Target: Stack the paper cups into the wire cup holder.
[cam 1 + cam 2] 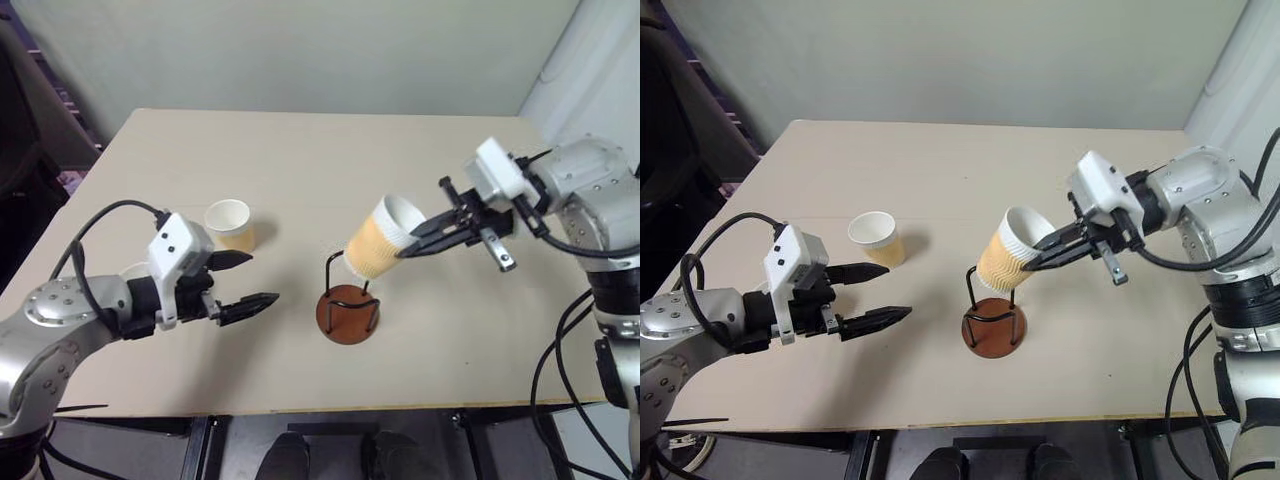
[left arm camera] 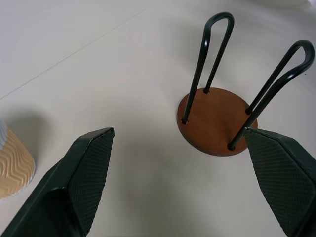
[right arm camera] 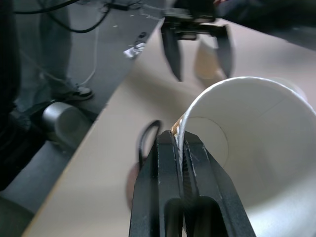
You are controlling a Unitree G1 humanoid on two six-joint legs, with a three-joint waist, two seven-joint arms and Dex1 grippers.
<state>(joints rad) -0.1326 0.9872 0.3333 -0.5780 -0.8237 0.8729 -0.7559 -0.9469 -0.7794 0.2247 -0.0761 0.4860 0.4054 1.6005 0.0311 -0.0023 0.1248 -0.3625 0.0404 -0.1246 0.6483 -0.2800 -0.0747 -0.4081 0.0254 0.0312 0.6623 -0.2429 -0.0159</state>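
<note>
- A paper cup is held tilted in the air, pale yellow-tan and ribbed on the outside, white inside with a rolled white rim; its mouth is turned up and toward the right edge of the table.
- The right gripper is clamped on this cup's rim wall, one finger inside and one outside, as seen closely in the right wrist view.
- The held cup's bottom hangs just above the wire cup holder, in front of one of its loops; whether it touches the wire cannot be told.
- The wire cup holder is seen as a round reddish-brown disc with thin black wire loops standing upright, and it stands near the front edge of the table, about midway along it, with nothing in it.
- A second paper cup stands upright on the table, toward the left edge and farther from the front edge than the holder.
- The left gripper is held with its fingers wide apart and nothing between them, above the table between the standing cup and the front edge, pointed toward the holder.
- Nothing lies between the left gripper and the holder.
</note>
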